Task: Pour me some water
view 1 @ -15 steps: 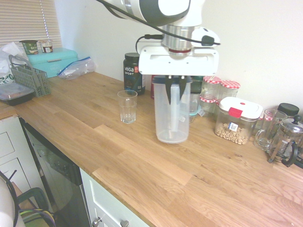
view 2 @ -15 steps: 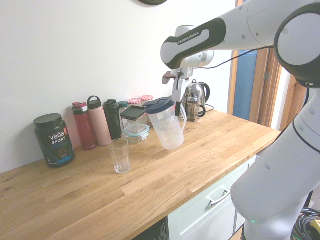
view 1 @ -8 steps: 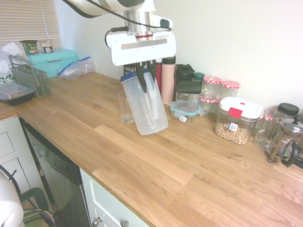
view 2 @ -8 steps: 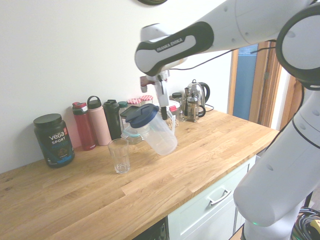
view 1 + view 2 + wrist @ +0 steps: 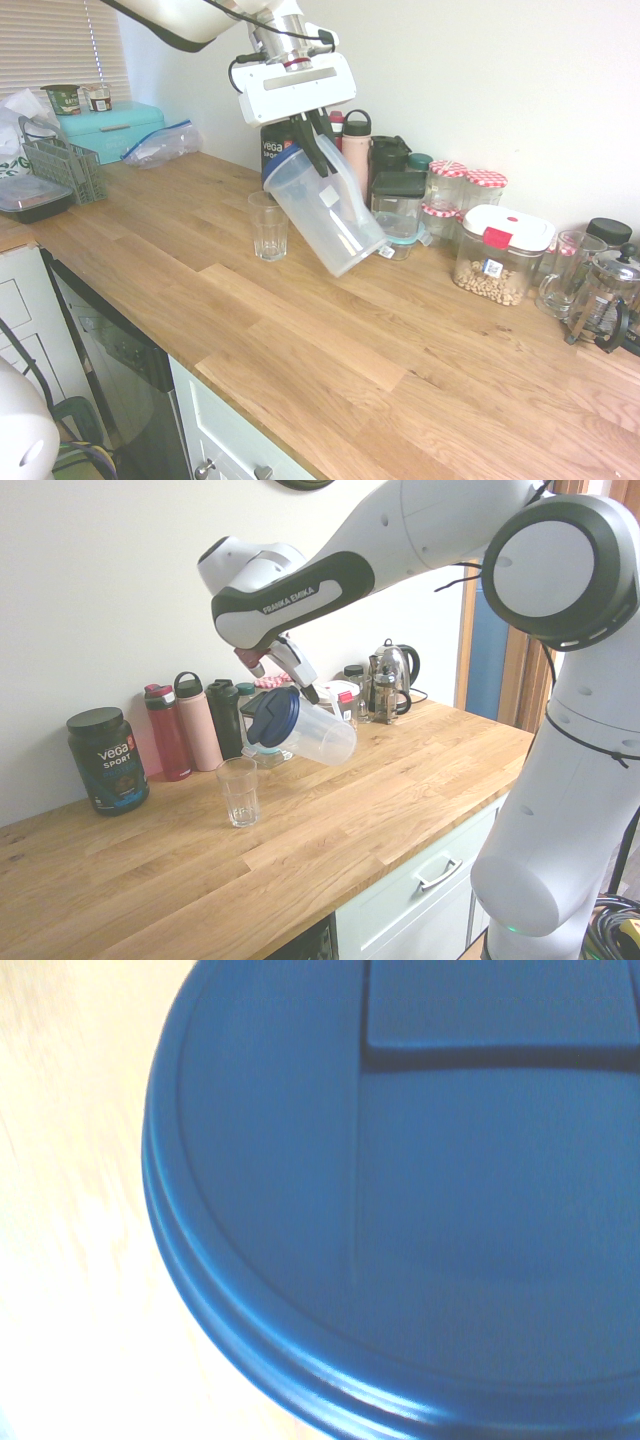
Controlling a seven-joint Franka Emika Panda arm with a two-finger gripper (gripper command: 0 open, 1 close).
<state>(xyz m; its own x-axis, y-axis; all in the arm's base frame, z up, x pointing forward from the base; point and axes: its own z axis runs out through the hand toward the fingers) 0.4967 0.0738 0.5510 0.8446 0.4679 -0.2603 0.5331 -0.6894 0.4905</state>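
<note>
Above wooden counter (image 5: 300, 370), pincer (image 5: 321, 172) closed on handle of tilted pitcher (image 5: 325, 212) (blue lid (image 5: 274, 717) toward glass (image 5: 239, 792))

- The place looks like a home kitchen, with a long wooden countertop (image 5: 300, 330) running along a plain wall.
- White drawers and cupboards (image 5: 430, 885) with metal handles sit under the countertop.
- A dishwasher (image 5: 125, 360) is built in beside the cupboards.
- A kettle (image 5: 408, 665) and a French press (image 5: 605, 290) stand at one end.
- Jars with red checked lids (image 5: 485, 190), a box of chickpeas or the like (image 5: 495, 265) and drink bottles (image 5: 198, 725) line the wall.
- A teal bread box (image 5: 115, 130) and a dish rack (image 5: 65, 168) stand near a window blind (image 5: 60, 45).
</note>
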